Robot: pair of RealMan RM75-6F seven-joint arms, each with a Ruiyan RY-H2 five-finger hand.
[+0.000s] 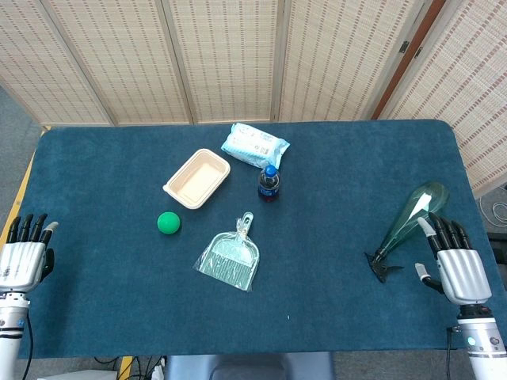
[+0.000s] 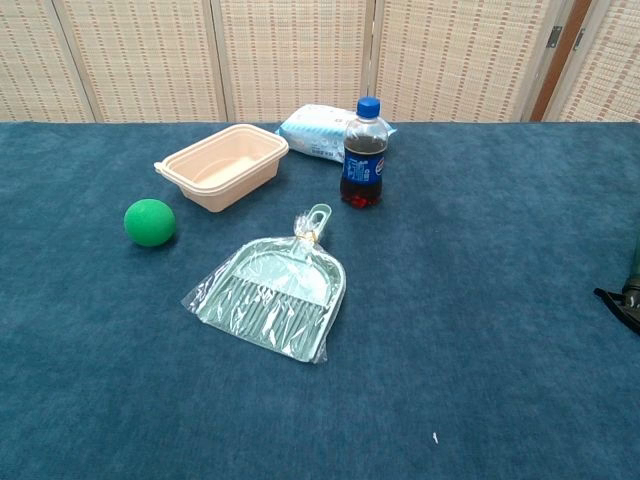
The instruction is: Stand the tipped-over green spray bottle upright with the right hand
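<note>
Head view: table, blue cloth cover. Spray bottle, green, lies tipped near the right edge, base toward the far edge, black trigger head toward the near edge. Right hand sits at the right edge, near-right of the bottle; fingers straight, slightly apart, holding nothing, their tips just beside the bottle's body, contact not discernible. Left hand rests at the left edge, fingers extended and apart, empty, well apart from the bottle.

Mid-table items: tray, beige, empty; wipes pack toward the far edge; cola bottle, upright, just beside the pack; ball, green, near the tray; dustpan, pale green, in clear wrap.

Chest view: only the bottle's trigger tip shows at the right frame edge; neither hand appears.
</note>
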